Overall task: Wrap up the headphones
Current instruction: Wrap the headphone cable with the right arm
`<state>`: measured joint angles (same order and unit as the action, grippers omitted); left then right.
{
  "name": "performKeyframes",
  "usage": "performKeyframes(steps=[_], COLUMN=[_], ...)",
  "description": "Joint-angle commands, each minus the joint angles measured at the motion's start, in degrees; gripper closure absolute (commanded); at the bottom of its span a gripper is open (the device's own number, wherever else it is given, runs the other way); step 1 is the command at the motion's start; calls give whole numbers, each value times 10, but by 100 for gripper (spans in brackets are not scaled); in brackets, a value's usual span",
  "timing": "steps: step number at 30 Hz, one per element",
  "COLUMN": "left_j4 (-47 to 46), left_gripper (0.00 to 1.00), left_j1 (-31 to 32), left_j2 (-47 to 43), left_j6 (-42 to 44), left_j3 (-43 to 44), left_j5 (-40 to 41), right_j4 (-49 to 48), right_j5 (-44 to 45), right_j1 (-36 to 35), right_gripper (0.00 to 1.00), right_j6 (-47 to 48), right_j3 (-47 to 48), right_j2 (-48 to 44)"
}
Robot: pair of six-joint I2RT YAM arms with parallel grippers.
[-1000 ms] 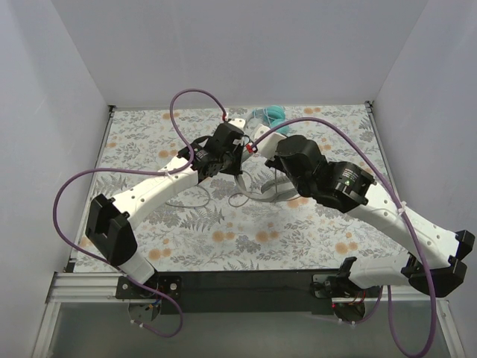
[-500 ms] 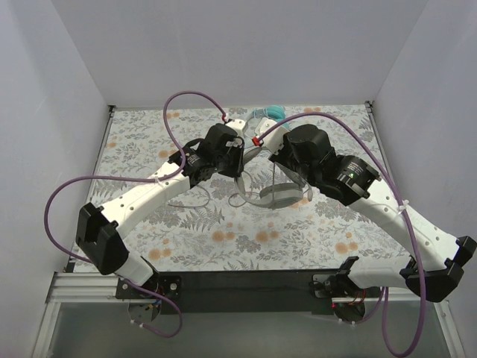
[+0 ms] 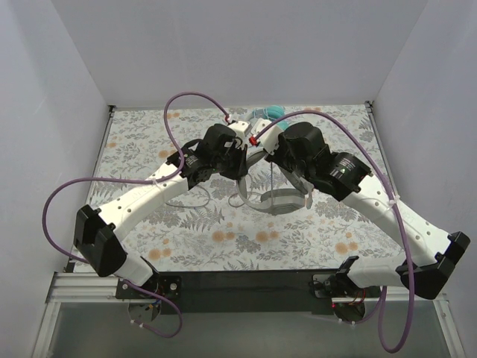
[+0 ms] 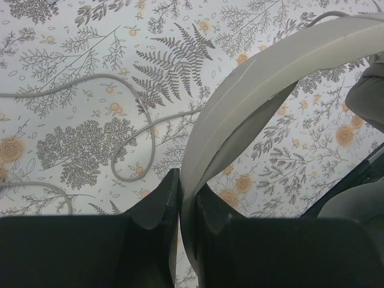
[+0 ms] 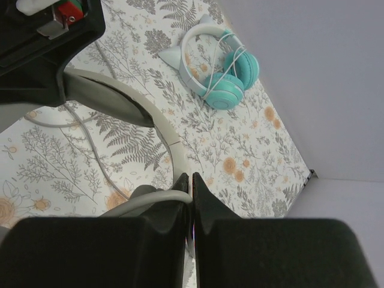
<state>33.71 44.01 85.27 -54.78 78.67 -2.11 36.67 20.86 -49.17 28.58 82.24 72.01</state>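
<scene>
Floral table [image 4: 72,150]: my left gripper [image 4: 183,192] clamps the white-grey headphones [image 4: 252,78]; right gripper [image 5: 192,180] narrow, hold unclear; loose cable [image 4: 102,75] may snag when pulled.

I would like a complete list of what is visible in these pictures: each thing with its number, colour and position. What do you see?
white-grey headphones: one pair, pale grey, held up between the two arms
grey cable: one, thin, lying in loops on the table cover
teal headphones: one pair, teal cups and pale headband, at the far edge of the table
table cover: one, white with grey and orange flowers
walls: three, white, at left, back and right
purple cables: one along each arm
left end effector: black, shut on the headband
right end effector: black, shut on the same headphones
</scene>
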Motion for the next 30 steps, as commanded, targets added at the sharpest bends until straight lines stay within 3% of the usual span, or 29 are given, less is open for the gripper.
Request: performKeyframes(steps=[1, 10, 12, 18, 21, 30], left_j4=[-34, -39, -44, -45, -46, -55], left_gripper=[100, 100, 100, 100, 100, 100], left_j1=[4, 4, 4, 4, 4, 3], left_j2=[-55, -83, -85, -88, -87, -99], left_j6=[0, -11, -13, -20, -22, -35], left_j3=[7, 5, 5, 17, 24, 27], left_j5=[-39, -68, -76, -90, -95, -90], right_j4=[-35, -74, -75, -86, -102, -127], right_j5=[-34, -137, -144, -177, -204, -269], right_j1=[23, 77, 81, 112, 123, 159], right_gripper=[91, 88, 84, 83, 77, 75], right_j6=[-19, -53, -54, -64, -76, -96], right_j3=[-2, -39, -38, -57, -75, -98], right_j2=[-8, -46, -49, -65, -77, -87])
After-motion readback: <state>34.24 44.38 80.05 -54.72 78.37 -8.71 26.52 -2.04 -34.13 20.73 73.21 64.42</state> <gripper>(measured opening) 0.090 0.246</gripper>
